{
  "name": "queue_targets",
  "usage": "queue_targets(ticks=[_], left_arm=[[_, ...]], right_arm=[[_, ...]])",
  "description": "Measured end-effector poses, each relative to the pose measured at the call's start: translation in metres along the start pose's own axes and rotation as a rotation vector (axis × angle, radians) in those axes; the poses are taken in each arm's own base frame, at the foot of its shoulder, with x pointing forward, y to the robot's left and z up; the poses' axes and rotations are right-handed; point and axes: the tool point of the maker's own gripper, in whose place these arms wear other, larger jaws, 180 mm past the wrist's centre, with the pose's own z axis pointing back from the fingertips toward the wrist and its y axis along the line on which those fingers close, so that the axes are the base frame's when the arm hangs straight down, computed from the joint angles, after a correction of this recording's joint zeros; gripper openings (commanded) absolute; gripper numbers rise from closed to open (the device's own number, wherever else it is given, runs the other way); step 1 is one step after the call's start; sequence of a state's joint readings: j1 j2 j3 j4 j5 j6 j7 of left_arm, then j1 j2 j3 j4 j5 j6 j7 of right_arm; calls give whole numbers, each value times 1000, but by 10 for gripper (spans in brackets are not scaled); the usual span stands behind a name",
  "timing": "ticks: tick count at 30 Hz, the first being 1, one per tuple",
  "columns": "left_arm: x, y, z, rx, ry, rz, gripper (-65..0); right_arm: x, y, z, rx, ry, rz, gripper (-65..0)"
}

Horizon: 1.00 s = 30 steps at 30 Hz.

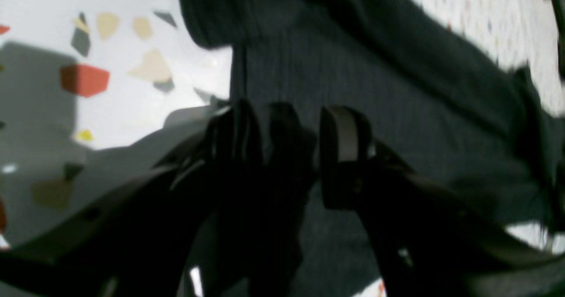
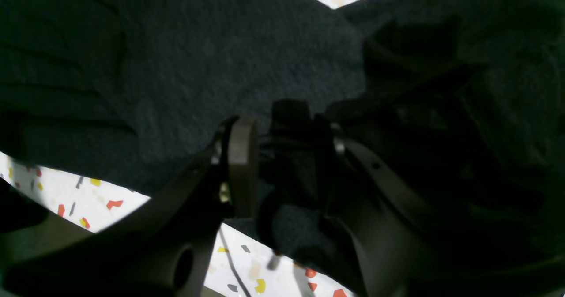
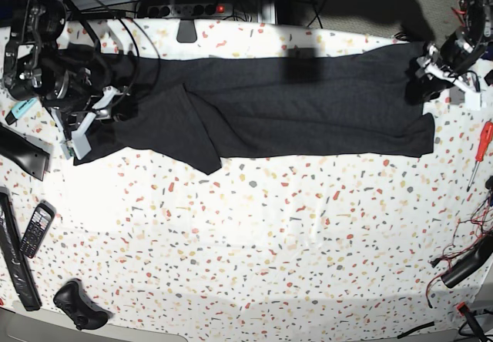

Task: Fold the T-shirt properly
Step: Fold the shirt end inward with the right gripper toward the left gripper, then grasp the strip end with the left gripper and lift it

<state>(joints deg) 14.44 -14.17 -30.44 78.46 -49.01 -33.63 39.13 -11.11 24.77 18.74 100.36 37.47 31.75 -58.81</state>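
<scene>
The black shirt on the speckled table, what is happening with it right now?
A two-armed robot is folding a large black soft fabric T-shirt, which lies stretched in a long band across the white speckled table. The right gripper hovers part open over one end. The left gripper is at the opposite end, part open above the cloth. The shirt looks partly folded lengthwise, plain side up; the fold is not finished.
</scene>
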Motion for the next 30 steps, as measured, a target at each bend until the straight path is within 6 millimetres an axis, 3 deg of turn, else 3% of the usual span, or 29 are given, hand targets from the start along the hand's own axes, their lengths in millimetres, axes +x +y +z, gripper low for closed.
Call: queue_targets(ticks=[11,13,17,26,30], left_arm=[[16,-2,-51,-94,-87,201,-378],[19,-6,-53,-133,-97,199,-438],[16,-9,-52,-158,-86,177,-650],[31,-5,-48,-156,-181,207,-650],[41,-17,-42,-198,-169,222,-650]], right_arm=[[-2,0,0,0,13,1,-449],[-2,0,0,0,14,1,-449],[-2,0,0,0,14,1,-449],[-2,0,0,0,14,1,-449],[-2,0,0,1,14,1,-449]])
